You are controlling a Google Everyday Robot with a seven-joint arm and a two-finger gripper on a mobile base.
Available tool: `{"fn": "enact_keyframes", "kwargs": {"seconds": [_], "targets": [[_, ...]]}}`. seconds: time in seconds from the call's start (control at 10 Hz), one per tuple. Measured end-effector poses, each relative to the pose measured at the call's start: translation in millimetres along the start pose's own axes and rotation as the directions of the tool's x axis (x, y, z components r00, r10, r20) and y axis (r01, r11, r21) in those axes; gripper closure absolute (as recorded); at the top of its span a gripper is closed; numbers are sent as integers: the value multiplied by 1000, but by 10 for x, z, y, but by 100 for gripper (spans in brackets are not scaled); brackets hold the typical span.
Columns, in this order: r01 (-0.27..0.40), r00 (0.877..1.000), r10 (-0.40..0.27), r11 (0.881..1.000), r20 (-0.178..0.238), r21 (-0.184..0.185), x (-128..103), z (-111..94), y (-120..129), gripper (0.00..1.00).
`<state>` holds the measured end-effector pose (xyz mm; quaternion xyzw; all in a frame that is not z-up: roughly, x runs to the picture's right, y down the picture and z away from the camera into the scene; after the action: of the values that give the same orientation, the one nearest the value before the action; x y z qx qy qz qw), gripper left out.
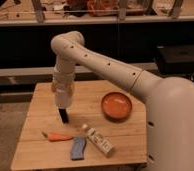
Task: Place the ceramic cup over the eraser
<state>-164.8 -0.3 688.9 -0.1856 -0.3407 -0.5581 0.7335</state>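
End effector [64,118] clenched, empty, above counter [40,97], apart from ceramic cup [116,105]. It should be opened, rim gripped, cup lowered over eraser [78,148].

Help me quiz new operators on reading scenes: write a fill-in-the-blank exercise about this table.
1. The ceramic cup on the wooden table is coloured ____.
2. The gripper hangs above the table, left of the cup in the picture, with its fingers ____, holding nothing.
3. The eraser lies between the white bottle and the ____.
Missing words: orange; shut; carrot.
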Motion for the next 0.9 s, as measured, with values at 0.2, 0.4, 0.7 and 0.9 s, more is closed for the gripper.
{"fn": "enact_keyframes", "kwargs": {"seconds": [0.2, 0.4, 0.7, 0.9], "targets": [[44, 999, -44, 999, 10, -22, -31, 8, -18, 98], [80, 997, -79, 995, 12, -57, -68, 31, -10, 98], [117, 993, -117, 991, 3, -71, -130, 69, 22, 98], [134, 991, -134, 988, 3, -80, -161, 117, 1, 98]]}}
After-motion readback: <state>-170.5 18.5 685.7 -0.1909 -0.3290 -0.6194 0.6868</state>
